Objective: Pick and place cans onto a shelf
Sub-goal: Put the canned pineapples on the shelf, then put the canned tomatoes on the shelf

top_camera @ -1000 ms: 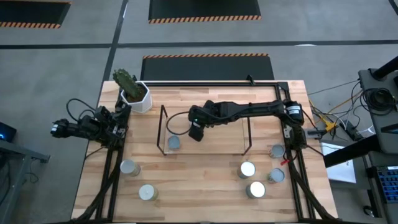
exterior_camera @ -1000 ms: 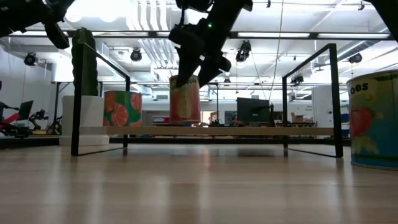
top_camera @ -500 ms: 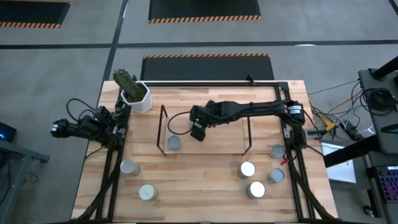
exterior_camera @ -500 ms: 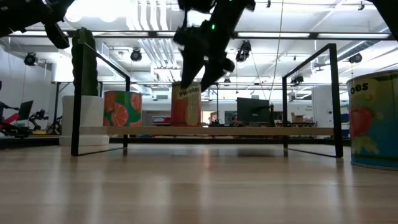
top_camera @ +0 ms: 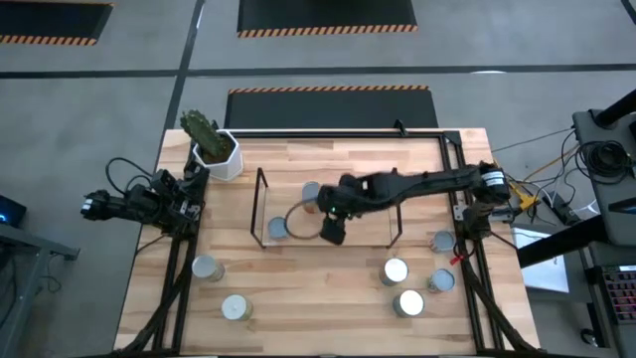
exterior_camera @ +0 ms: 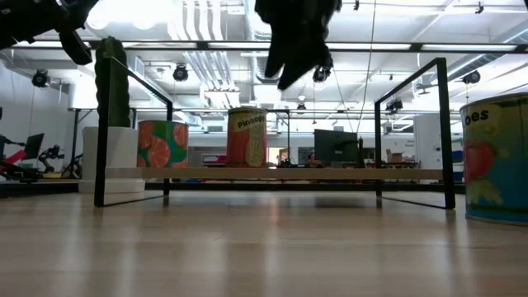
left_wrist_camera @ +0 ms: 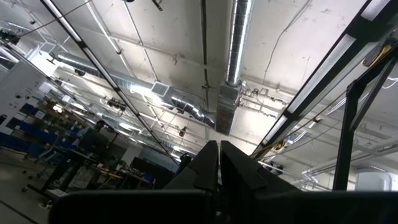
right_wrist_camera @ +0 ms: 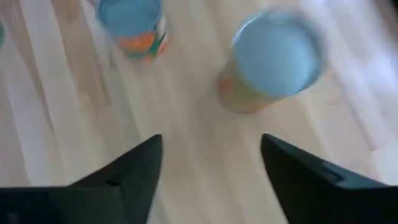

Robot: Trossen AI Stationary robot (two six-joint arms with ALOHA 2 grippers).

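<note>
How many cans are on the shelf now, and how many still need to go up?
Two cans stand on the shelf. The right gripper hangs above it, open and empty. Six cans wait on the table. The left gripper is parked, shut.

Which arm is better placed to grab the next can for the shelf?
The right. Its open gripper hangs empty over the shelf, near four loose cans. The left gripper sits shut at the table's left edge.

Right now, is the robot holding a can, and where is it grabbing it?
No. The right gripper is open and empty above the shelf; the left gripper is shut on nothing.
</note>
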